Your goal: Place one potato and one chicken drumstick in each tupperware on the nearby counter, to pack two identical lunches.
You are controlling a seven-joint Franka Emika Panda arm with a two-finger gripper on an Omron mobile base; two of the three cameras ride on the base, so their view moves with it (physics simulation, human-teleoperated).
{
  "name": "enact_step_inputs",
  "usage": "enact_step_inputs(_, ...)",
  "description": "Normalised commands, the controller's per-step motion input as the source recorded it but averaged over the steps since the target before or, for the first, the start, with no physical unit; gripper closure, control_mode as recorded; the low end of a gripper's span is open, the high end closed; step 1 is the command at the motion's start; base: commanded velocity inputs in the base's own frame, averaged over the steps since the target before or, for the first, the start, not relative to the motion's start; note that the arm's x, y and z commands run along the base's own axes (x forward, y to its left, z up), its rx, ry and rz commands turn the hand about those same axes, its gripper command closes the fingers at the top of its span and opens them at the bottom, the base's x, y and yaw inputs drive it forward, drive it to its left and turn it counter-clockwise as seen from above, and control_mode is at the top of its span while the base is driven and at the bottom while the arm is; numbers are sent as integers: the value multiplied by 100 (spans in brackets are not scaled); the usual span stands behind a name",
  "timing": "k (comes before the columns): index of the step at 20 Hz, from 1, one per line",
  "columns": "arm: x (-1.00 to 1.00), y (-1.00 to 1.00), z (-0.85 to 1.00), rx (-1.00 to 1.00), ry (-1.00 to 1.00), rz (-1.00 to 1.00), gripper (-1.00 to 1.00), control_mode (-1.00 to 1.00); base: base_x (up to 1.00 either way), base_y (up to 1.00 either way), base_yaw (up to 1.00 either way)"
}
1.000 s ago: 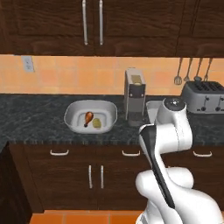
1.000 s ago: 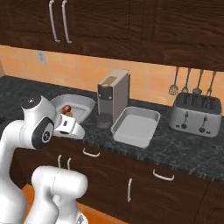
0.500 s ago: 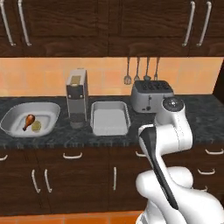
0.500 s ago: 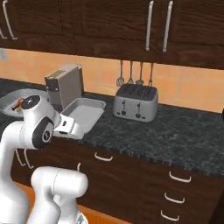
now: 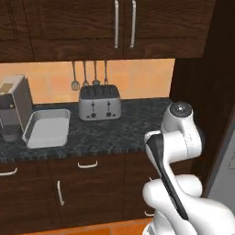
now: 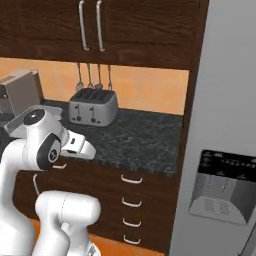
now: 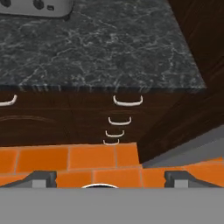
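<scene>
One tupperware (image 5: pixel 46 127), a light-grey rectangular tray, lies on the black speckled counter (image 5: pixel 133 124) at the left of the left base view. The potato and the chicken drumstick are out of view. My arm is folded close to the base, with its hand (image 6: pixel 82 147) held in front of the counter edge. In the hand view my gripper (image 7: pixel 111 181) is open, its two dark fingertips (image 7: pixel 41 178) far apart with nothing between them. It looks down at the counter (image 7: pixel 109 43), the drawers and the orange floor.
A silver toaster (image 5: pixel 99 102) stands on the counter under hanging utensils (image 5: pixel 89 75), and a coffee machine (image 5: pixel 11 108) stands left of the tray. A grey fridge (image 6: pixel 225 150) with a dispenser and a dark wood panel end the counter on the right. Drawers with pale handles (image 7: pixel 127 101) sit below.
The whole picture has shifted: the base has driven right along the counter. The basin with food left the view; the fridge came in. The arm keeps its pose, gripper still open.
</scene>
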Motion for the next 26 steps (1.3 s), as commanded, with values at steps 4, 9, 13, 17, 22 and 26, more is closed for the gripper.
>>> enact_step_inputs(4,0,0,0,0,0,0,-100,100,-37,-100,-28)
enact_step_inputs(9,0,0,0,0,0,0,-100,100,-8,-100,-25)
enact_step_inputs(13,0,0,0,0,0,0,-100,100,0,-100,-16)
enact_step_inputs(17,0,0,0,0,0,0,-100,100,1,-100,-12)
enact_step_inputs(22,0,0,0,0,0,0,-100,100,19,-78,-1)
enact_step_inputs(26,0,0,0,0,0,0,-100,100,37,-17,7)
